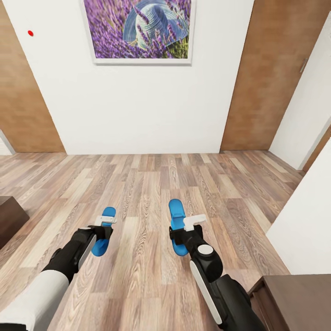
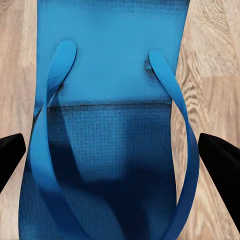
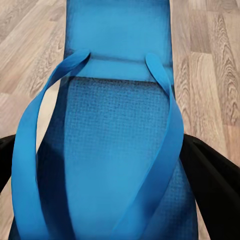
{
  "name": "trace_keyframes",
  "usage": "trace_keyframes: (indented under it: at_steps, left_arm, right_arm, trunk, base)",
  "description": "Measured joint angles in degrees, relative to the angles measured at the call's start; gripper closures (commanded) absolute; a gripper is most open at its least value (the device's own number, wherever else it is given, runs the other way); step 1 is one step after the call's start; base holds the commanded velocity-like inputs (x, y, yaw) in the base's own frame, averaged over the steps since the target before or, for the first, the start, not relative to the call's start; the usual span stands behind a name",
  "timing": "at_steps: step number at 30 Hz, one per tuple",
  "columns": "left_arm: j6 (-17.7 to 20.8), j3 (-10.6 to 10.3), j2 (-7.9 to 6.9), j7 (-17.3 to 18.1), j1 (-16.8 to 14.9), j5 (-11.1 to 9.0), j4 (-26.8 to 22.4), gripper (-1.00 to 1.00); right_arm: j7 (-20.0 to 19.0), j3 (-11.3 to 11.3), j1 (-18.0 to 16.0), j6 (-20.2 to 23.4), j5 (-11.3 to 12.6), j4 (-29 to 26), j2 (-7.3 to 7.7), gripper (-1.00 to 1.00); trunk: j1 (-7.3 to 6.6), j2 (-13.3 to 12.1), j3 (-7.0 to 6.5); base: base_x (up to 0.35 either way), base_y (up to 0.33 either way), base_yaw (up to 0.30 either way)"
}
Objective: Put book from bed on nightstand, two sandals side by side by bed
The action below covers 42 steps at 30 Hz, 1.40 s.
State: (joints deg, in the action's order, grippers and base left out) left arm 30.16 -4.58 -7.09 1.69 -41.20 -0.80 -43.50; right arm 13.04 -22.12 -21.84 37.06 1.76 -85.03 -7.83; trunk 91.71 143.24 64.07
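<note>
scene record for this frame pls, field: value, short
setting: wood-plank floor, white wall with a lavender picture, wooden doors either side
left gripper: black fingers on both sides of a blue sandal; contact unclear
right gripper: fingers pressed against the sides of the other blue sandal
sandal straps: blue in both wrist views
sandal spacing: apart, roughly parallel, heels toward the wall
furniture: dark wood pieces at the lower right and left edge
book, bed: can't report from these frames

open plank floor (image 1: 151, 184) ahead
</note>
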Motion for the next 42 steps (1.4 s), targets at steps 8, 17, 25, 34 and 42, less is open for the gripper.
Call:
trace_keyframes:
  at_steps: [8,17,25,34,42]
  left_arm:
    - [-0.24,-0.09,0.10,-0.18,0.00,-0.03,0.20,1.00]
    - [-0.45,-0.10,0.10,-0.25,0.02,0.02,0.34,1.00]
    - [-0.55,-0.14,0.14,-0.25,0.04,-0.01,0.50,1.00]
    - [-0.57,-0.17,0.20,-0.26,0.03,0.07,0.52,1.00]
    - [-0.57,-0.28,0.40,-0.26,0.08,0.04,0.19,1.00]
  right_arm:
    - [0.00,-0.32,0.00,0.00,0.01,0.73,0.00,1.00]
    - [0.08,-1.64,0.00,-0.98,-0.02,2.31,0.00,1.00]
    - [0.08,-2.00,0.00,-3.22,-0.03,4.03,0.00,1.00]
    - [0.08,-2.11,0.00,-3.42,-0.05,5.19,-0.08,1.00]
    - [0.09,-2.13,0.00,-3.47,-0.07,5.58,-0.06,1.00]
  trunk:
    - [-1.55,-2.81,-1.48]
    - [-3.53,-6.42,-3.10]
    - [-5.29,-9.63,-4.53]
    - [-7.27,-13.24,-6.15]
    - [-9.02,-16.45,-7.58]
  base:
    - [0.000,0.000,0.000]
    - [0.000,0.000,0.000]
    - [0.000,0.000,0.000]
    - [0.000,0.000,0.000]
    - [0.000,0.000,0.000]
